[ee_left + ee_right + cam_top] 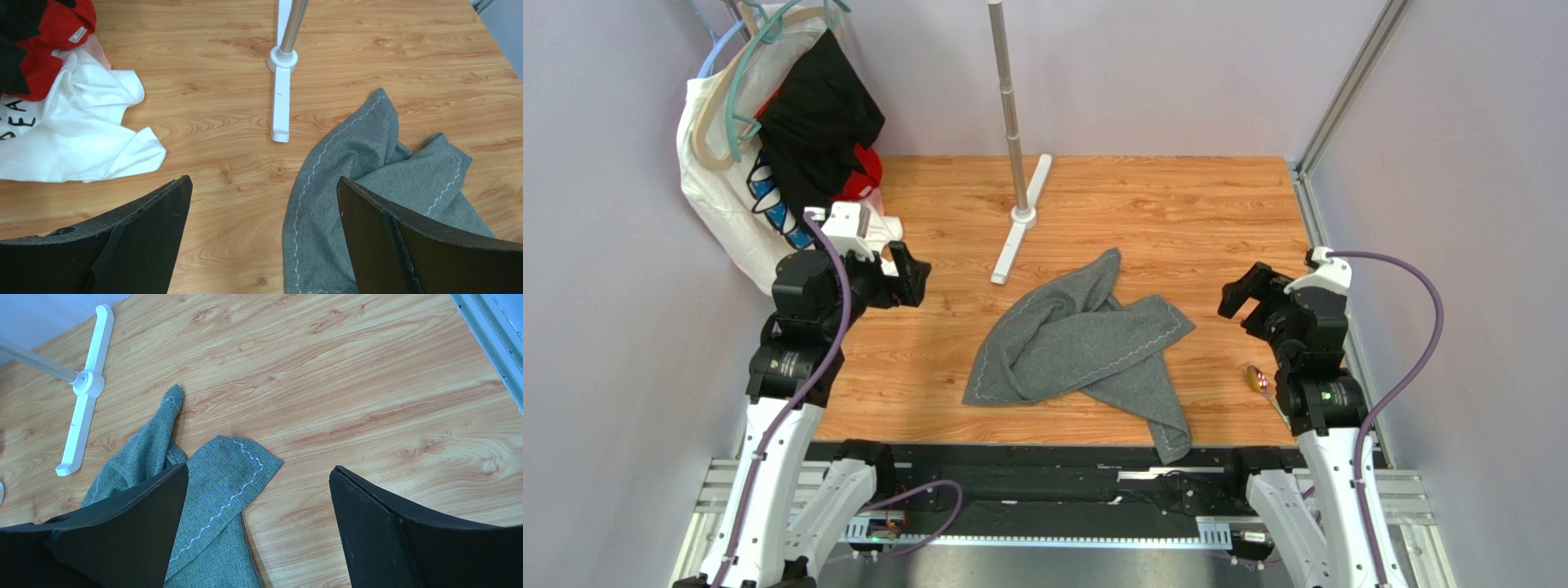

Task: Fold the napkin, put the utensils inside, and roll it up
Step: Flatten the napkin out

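Mid-table, slightly right of centre: napkin [1081,349] lies crumpled, not folded. It's dark grey, with pale zigzag stitching showing along the edges. One corner points far, toward the white stand foot [1020,233], near it but not touching. Another tail runs near-right to the near edge of the table [1210,208].

Left gripper [913,275] hovers over the left side of the table, jaws spread wide, nothing between them. In its wrist view the napkin's left edge shows left of the right-hand finger. Right gripper [1244,295] hovers right of the napkin, jaws also fully apart, holding nothing, part of the napkin and bare wood in view between the fingers. Neither touches the cloth.

Small brown item [1260,379] on the table by the right arm, too small to identify. Far left: white, black and red clothes [787,147] on hangers, with the white one's hem resting on the table.
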Robot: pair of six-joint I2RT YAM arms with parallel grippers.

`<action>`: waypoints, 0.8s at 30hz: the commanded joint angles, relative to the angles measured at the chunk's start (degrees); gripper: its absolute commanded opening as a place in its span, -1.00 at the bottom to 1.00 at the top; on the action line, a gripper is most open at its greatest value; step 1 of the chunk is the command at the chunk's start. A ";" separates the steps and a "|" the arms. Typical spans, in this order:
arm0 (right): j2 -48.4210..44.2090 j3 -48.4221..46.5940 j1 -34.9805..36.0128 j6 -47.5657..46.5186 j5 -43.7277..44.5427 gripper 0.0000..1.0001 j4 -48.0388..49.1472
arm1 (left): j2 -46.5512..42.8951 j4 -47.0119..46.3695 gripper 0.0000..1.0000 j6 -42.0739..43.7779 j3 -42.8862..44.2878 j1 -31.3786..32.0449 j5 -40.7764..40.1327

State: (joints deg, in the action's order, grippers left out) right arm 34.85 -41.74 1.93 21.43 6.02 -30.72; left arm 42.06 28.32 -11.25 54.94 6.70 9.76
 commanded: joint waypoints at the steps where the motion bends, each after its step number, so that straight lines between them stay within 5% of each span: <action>1: -0.13 -3.00 -0.18 0.45 1.10 0.80 -0.13 | -0.31 -0.72 0.95 -1.76 1.93 -0.28 -1.23; 9: 5.83 -1.60 -0.18 2.47 -3.82 0.63 1.27 | 0.90 1.99 0.54 -7.82 -3.78 0.24 0.62; 15: 17.41 2.53 -0.18 5.73 -11.38 0.47 9.62 | -0.84 0.79 0.53 -17.13 -12.90 10.24 -9.67; 24: 36.77 -0.71 -0.18 4.23 -13.23 0.01 11.56 | 0.82 -4.05 0.51 -24.26 -24.86 11.32 -14.42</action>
State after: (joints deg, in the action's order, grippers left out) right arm 67.46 -39.81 1.96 25.67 -5.30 -22.33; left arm 42.54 28.60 -30.79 33.47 17.96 -1.48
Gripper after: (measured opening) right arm 0.534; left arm 0.756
